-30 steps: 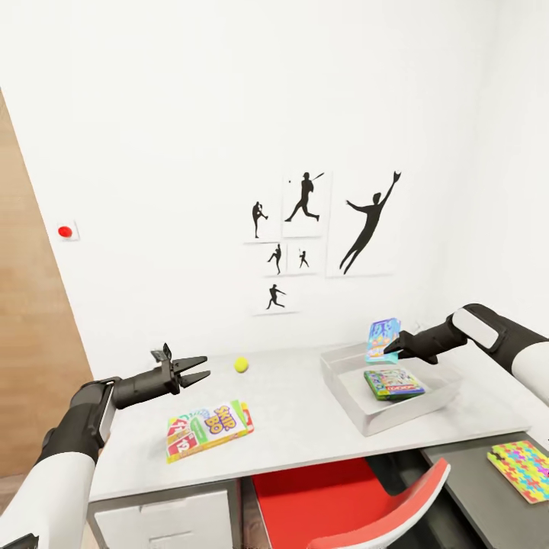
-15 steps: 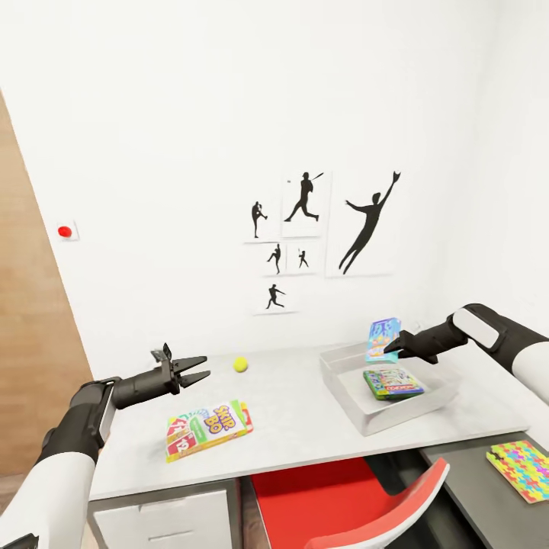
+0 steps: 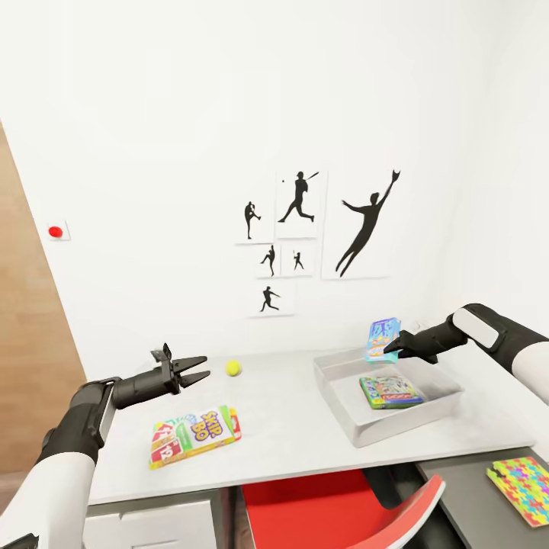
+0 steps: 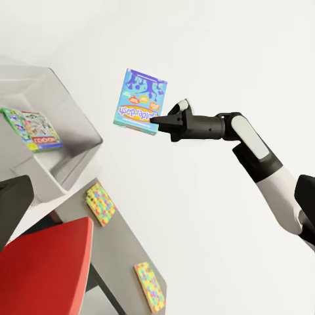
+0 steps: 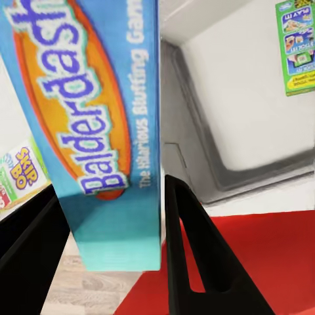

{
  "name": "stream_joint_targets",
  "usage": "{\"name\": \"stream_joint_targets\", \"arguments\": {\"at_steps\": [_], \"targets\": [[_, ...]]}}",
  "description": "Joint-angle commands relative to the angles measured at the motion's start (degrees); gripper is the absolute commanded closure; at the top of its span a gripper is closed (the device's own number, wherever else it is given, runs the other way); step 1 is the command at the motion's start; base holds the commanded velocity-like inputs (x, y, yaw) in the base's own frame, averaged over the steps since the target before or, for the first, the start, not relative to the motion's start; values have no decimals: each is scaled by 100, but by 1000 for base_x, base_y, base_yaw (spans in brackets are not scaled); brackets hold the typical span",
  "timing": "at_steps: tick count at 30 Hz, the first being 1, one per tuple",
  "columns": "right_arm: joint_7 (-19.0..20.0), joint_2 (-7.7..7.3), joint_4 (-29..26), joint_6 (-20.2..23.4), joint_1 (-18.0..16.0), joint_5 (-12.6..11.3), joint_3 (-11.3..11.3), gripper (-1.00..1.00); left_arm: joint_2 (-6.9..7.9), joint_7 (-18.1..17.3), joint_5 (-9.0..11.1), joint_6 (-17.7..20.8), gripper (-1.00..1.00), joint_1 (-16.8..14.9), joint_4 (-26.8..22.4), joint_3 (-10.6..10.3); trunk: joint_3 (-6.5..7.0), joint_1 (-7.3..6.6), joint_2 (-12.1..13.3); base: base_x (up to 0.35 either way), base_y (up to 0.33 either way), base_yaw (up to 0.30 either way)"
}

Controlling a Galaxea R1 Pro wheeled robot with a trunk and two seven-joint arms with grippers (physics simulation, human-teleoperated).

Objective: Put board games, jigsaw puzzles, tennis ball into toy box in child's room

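Table (image 3: 305, 427) is stretching across the head view, long and pale grey-white, with a lower dark grey side unit (image 3: 473, 488) joining it at the right. The toy box (image 3: 339, 400) is sitting on the right part of the table, and the pale green multicoloured board game (image 3: 390, 391) is lying flat inside it. The right gripper (image 3: 392, 348) is holding the small blue board game (image 3: 382, 338) upright above the far edge of the toy box, its two fingers clamped on the box's lower end; the right wrist view is showing the dark fingers (image 5: 197, 256) on either side of the blue box (image 5: 98, 131). The left gripper (image 3: 197, 367) is hovering over the left part of the table with its fingers spread apart and nothing between them. The SKIP-BO box (image 3: 194, 436) is lying flat near the front left of the table. The tennis ball (image 3: 233, 368) is resting farther back, just right of the left gripper. One jigsaw puzzle (image 3: 524, 485) is lying on the side unit at the right; the left wrist view is showing two such puzzles (image 4: 101, 203) (image 4: 150, 285) there, well apart. A red chair (image 3: 335, 511) is standing under the table.
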Motion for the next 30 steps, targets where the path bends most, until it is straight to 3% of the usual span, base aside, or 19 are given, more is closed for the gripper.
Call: {"name": "stream_joint_targets", "arguments": {"at_steps": [1, 8, 30], "targets": [[59, -7, -5, 0, -7, 23, 28, 100, -5, -48, -60, 59, -100, -5, -1, 16, -3, 3, -5, 64, -69, 234], [59, -15, -5, 0, -4, 20, 31, 100, -5, -48, -60, 58, -100, -5, -6, 16, -3, 3, -5, 18, -113, 122], [60, -15, -9, 0, -12, 20, 24, 100, -5, -48, -60, 58, -100, -5, -6, 16, -3, 3, -5, 57, -60, 3]]}}
